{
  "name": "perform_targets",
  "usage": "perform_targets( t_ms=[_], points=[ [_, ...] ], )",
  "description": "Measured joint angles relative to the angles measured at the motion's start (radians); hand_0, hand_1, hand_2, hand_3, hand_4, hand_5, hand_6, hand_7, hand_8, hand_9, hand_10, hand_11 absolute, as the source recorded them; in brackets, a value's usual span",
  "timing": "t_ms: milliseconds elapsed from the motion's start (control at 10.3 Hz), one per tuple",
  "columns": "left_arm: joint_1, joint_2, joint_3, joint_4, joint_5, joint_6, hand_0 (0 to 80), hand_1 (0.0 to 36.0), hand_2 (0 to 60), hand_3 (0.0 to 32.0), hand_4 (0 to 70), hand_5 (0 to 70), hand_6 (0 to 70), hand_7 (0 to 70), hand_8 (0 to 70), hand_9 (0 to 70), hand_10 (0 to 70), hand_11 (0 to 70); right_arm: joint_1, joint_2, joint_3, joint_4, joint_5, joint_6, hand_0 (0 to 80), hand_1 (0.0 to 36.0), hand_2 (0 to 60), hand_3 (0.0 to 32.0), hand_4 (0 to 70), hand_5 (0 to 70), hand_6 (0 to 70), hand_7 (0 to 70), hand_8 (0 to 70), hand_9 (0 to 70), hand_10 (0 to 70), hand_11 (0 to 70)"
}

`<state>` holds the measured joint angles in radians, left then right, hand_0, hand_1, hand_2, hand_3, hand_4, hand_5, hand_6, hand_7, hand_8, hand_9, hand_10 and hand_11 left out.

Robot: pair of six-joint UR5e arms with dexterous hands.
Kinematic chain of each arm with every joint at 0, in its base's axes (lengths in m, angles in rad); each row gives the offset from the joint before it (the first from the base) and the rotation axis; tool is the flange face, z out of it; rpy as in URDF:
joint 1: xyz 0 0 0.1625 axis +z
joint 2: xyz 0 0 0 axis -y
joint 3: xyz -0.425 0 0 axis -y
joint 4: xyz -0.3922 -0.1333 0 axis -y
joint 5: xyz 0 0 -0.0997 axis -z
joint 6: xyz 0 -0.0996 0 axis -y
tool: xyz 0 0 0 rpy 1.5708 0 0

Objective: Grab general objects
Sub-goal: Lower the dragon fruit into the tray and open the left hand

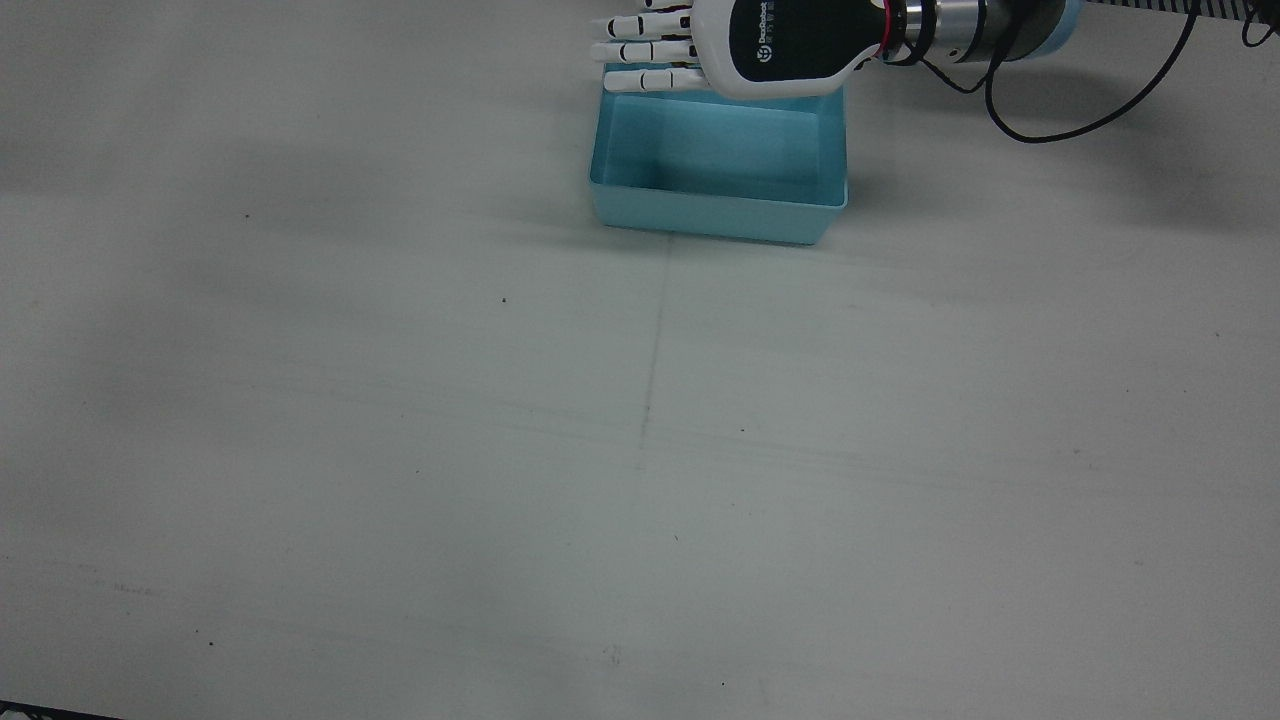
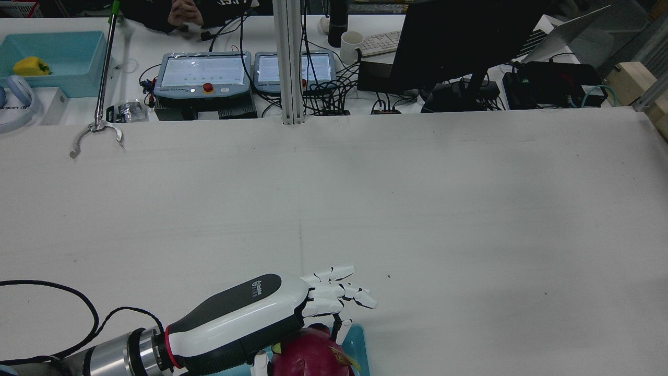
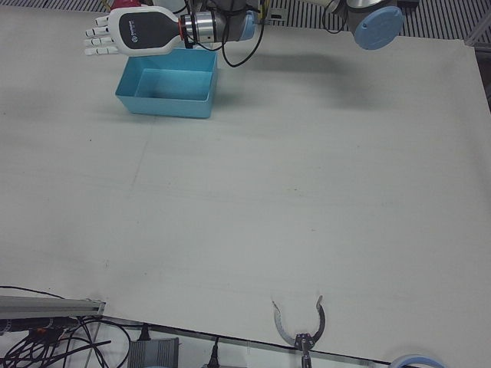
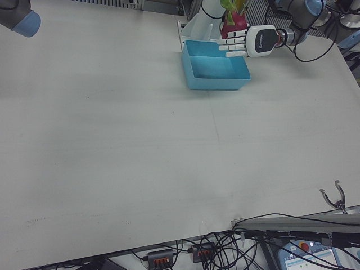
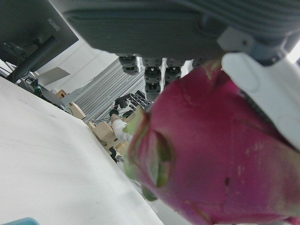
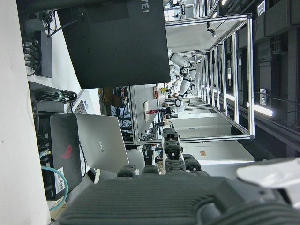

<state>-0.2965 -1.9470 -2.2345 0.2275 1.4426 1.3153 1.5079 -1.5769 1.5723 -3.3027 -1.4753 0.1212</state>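
A magenta dragon fruit (image 2: 313, 355) with green tips sits under the palm of my left hand (image 2: 250, 313), filling the left hand view (image 5: 220, 154). The thumb and one bent finger rest against it; the other fingers (image 1: 645, 50) stretch out straight. Hand and fruit hover over the far edge of a light-blue bin (image 1: 720, 210), whose visible floor is bare. From the right-front view the fruit (image 4: 233, 22) shows just behind the hand (image 4: 253, 40). My right hand (image 6: 154, 201) shows only in its own view, fingers straight and holding nothing.
A black cable (image 1: 1090, 110) trails from the left wrist across the table. A reacher tool's claw (image 2: 96, 130) lies at the table's operator edge. Teach pendants (image 2: 203, 78), a monitor (image 2: 459, 42) and a person's hands (image 2: 185, 13) are beyond that edge.
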Motion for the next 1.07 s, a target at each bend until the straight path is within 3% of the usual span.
perform_targets(
  t_ms=[291,388,485,583,680,777,874,1068],
  points=[
    [-0.004,0.002,0.0,-0.002,0.01,-0.043,50.0,19.8,46.2,0.0,42.5,70.0,8.1,14.2,15.6,4.3,0.5,1.2,0.0,0.0,0.0,0.0,0.0,0.0,0.0,0.0,0.0,0.0,0.0,0.0,0.0,0.0,0.0,0.0,0.0,0.0],
    [-0.005,0.003,-0.001,-0.006,0.016,-0.051,49.4,17.6,38.6,0.0,40.5,70.0,6.7,12.7,14.7,3.2,0.0,0.1,0.0,0.0,0.0,0.0,0.0,0.0,0.0,0.0,0.0,0.0,0.0,0.0,0.0,0.0,0.0,0.0,0.0,0.0],
    [-0.005,0.005,-0.001,-0.013,0.027,-0.056,47.5,11.5,22.8,0.0,38.3,70.0,5.4,11.3,13.5,1.9,0.0,0.0,0.0,0.0,0.0,0.0,0.0,0.0,0.0,0.0,0.0,0.0,0.0,0.0,0.0,0.0,0.0,0.0,0.0,0.0],
    [-0.006,0.007,-0.002,-0.022,0.04,-0.06,42.7,3.2,5.4,0.0,25.3,65.8,3.1,10.0,12.5,0.7,0.2,0.1,0.0,0.0,0.0,0.0,0.0,0.0,0.0,0.0,0.0,0.0,0.0,0.0,0.0,0.0,0.0,0.0,0.0,0.0],
    [-0.005,0.011,-0.005,-0.03,0.049,-0.062,39.2,0.0,0.0,6.2,9.6,53.8,0.1,8.4,11.4,0.2,1.3,1.5,0.0,0.0,0.0,0.0,0.0,0.0,0.0,0.0,0.0,0.0,0.0,0.0,0.0,0.0,0.0,0.0,0.0,0.0],
    [-0.005,0.022,-0.011,-0.043,0.054,-0.063,38.1,0.0,0.0,32.0,0.2,36.4,0.0,7.0,10.9,0.0,2.1,2.9,0.0,0.0,0.0,0.0,0.0,0.0,0.0,0.0,0.0,0.0,0.0,0.0,0.0,0.0,0.0,0.0,0.0,0.0],
    [-0.005,0.038,-0.016,-0.062,0.057,-0.063,37.1,0.0,0.0,32.0,0.0,20.9,0.0,6.7,10.8,0.0,2.6,3.5,0.0,0.0,0.0,0.0,0.0,0.0,0.0,0.0,0.0,0.0,0.0,0.0,0.0,0.0,0.0,0.0,0.0,0.0],
    [-0.005,0.061,-0.022,-0.09,0.059,-0.063,29.7,0.0,0.0,32.0,0.0,10.7,0.0,6.9,10.7,0.0,2.7,3.6,0.0,0.0,0.0,0.0,0.0,0.0,0.0,0.0,0.0,0.0,0.0,0.0,0.0,0.0,0.0,0.0,0.0,0.0]
  ],
)
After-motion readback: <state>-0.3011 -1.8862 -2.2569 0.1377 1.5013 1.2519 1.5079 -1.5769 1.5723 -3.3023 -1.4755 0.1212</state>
